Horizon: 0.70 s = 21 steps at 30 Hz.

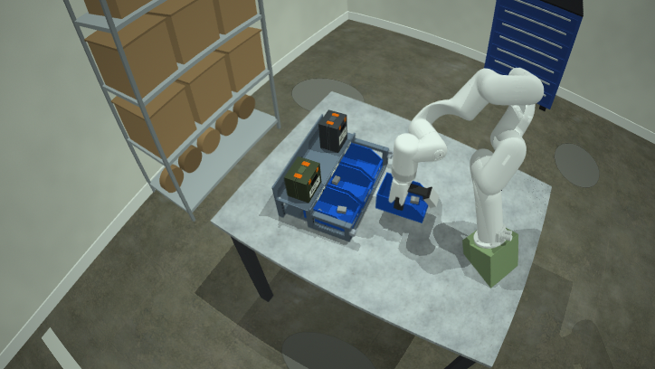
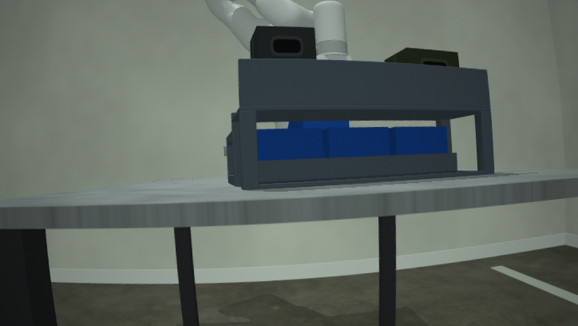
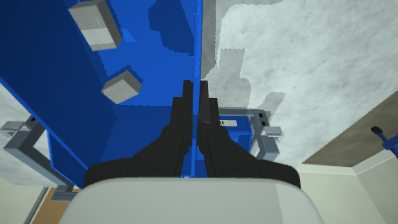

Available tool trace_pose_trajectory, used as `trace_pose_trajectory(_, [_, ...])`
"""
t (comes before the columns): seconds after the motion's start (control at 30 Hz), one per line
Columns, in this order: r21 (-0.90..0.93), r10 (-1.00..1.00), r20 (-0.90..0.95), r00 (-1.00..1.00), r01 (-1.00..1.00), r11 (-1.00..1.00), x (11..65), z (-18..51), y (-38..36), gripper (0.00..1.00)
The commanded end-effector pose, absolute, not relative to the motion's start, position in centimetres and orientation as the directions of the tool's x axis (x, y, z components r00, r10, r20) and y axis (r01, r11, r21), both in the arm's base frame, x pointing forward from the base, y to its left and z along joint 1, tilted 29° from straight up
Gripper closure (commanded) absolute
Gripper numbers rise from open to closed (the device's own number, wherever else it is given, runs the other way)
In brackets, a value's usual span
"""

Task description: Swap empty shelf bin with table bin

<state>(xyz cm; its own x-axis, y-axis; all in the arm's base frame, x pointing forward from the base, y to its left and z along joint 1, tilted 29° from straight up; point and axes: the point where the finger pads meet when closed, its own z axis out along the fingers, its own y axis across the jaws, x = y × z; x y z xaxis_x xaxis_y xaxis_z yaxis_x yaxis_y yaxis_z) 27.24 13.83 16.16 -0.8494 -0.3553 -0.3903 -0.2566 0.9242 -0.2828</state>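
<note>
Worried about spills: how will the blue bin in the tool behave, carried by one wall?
The bin looks rigid, so probably no sagging. Pinched by the tool on one thin wall, it may tilt. Its loose grey parts could slide.

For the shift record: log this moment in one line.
gripper shut on parts bin side wall | parts bin beside shelf front | empty bin in shelf, not yet removed

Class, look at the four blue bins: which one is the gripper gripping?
The lone bin outside the shelf, with two grey parts inside. The gripper pinches its thin side wall; the other three sit in the shelf.
</note>
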Motion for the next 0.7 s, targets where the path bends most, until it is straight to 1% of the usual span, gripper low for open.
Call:
trace_pose_trajectory(0.0, [-0.282, -0.355, -0.394, -0.848, -0.256, 0.925, 28.2, 14.8, 13.7, 1.0])
trace_pose_trajectory(0.67, [-0.282, -0.355, -0.394, -0.848, -0.256, 0.925, 29.8, 11.8, 13.3, 1.0])
